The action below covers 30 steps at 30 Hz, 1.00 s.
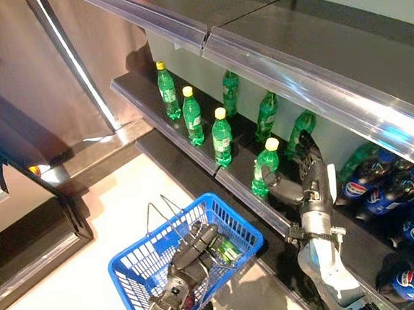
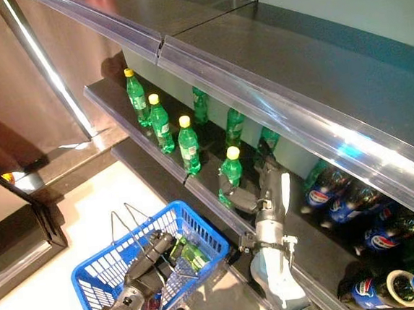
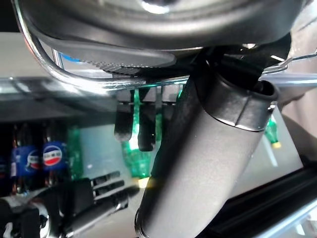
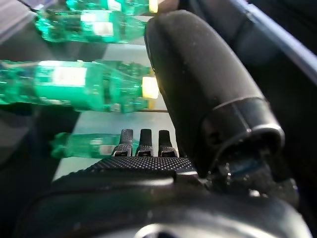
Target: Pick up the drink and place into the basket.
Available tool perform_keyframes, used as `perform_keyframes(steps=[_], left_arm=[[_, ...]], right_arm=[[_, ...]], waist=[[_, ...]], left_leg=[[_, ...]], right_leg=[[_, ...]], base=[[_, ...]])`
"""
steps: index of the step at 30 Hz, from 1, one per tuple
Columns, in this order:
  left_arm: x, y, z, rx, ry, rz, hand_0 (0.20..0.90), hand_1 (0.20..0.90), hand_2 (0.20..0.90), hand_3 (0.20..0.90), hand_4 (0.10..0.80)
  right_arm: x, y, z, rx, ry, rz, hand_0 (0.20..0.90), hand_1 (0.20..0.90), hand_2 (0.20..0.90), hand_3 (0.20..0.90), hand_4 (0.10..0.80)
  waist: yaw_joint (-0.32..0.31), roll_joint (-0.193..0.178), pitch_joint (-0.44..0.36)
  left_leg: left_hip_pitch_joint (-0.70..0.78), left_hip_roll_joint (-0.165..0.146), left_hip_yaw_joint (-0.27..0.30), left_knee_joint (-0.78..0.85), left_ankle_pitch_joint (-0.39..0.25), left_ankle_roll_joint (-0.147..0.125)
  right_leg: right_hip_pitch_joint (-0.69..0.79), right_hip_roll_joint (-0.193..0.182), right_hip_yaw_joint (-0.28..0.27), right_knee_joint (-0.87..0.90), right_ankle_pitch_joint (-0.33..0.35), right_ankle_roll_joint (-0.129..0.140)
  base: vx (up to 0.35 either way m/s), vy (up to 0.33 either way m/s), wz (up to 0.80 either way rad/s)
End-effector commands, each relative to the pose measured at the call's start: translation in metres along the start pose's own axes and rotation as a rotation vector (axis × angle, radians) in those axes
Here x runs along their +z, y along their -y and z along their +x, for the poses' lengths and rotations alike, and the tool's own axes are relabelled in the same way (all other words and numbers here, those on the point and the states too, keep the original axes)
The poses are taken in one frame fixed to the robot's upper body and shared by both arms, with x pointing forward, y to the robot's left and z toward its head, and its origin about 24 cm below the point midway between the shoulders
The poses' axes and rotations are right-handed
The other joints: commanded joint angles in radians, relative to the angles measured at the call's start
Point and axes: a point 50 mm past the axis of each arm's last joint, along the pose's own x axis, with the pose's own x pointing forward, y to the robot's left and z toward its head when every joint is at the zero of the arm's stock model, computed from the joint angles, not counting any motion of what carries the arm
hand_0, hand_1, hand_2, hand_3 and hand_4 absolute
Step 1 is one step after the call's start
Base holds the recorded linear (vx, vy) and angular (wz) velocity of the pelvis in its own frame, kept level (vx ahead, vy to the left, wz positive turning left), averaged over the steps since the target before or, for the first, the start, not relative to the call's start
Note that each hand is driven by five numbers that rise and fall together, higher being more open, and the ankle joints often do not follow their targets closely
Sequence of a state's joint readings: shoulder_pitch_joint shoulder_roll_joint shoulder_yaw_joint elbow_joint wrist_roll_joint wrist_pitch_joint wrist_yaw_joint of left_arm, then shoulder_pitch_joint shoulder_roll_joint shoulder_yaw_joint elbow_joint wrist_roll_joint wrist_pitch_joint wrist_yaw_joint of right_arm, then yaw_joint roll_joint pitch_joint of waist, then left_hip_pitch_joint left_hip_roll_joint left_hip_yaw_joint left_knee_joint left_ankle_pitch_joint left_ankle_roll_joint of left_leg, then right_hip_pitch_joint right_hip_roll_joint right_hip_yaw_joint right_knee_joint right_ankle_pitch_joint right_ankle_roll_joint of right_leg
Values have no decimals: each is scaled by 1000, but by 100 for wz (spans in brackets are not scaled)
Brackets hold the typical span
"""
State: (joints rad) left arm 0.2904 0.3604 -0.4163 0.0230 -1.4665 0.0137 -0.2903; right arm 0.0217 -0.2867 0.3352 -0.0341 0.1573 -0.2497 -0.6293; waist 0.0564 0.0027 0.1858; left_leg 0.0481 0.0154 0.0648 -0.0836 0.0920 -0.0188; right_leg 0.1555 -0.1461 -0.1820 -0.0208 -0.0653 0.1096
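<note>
Green drink bottles with yellow caps stand in a row along the front of the dark shelf (image 1: pixel 192 152). The nearest one (image 1: pixel 264 168) is just left of my right hand (image 1: pixel 308 171), which reaches into the shelf with straight fingers (image 4: pixel 141 141) and its thumb spread toward the bottle's base; nothing is held in that hand. My left hand (image 1: pixel 193 247) is at the blue basket (image 1: pixel 140 266) below the shelf, with the wire handle (image 3: pixel 64 79) running across it. One green bottle (image 1: pixel 226 251) lies inside the basket.
Dark cola bottles with blue labels (image 1: pixel 369 181) fill the shelf to the right of my right hand. An upper shelf with a clear front rail (image 1: pixel 294 67) overhangs the bottles. A dark cabinet (image 1: pixel 13 92) stands on the left, with pale floor (image 1: pixel 74 297) beside the basket.
</note>
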Motion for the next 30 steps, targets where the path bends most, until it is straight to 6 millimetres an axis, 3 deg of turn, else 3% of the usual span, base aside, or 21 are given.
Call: perform_keyframes(steps=[1,12,30], left_arm=[[23,108,29,-669,153,62,300,300,300,200,100],[18,106,30,-661,127,58,300,300,300,200,100],[15,109,35,-657,106,60,300,300,300,200,100]], right_arm=[[34,-12,19,21,202,90,900,900,900,900,800],[24,-12,21,-28,159,107,900,900,900,900,800],[31,-7,34,-149,209,128,900,900,900,900,800]], waist=[[33,10,-66],[55,9,-31],[70,7,45]], left_leg=[[22,75,4,77,-69,-52],[-2,65,-21,106,-76,-45],[-61,58,-61,175,-83,-43]], right_leg=[[-108,-95,14,35,156,46],[-122,-112,6,54,163,58],[-148,-123,25,77,171,68]], base=[[0,0,0],[30,1,2],[25,-13,4]])
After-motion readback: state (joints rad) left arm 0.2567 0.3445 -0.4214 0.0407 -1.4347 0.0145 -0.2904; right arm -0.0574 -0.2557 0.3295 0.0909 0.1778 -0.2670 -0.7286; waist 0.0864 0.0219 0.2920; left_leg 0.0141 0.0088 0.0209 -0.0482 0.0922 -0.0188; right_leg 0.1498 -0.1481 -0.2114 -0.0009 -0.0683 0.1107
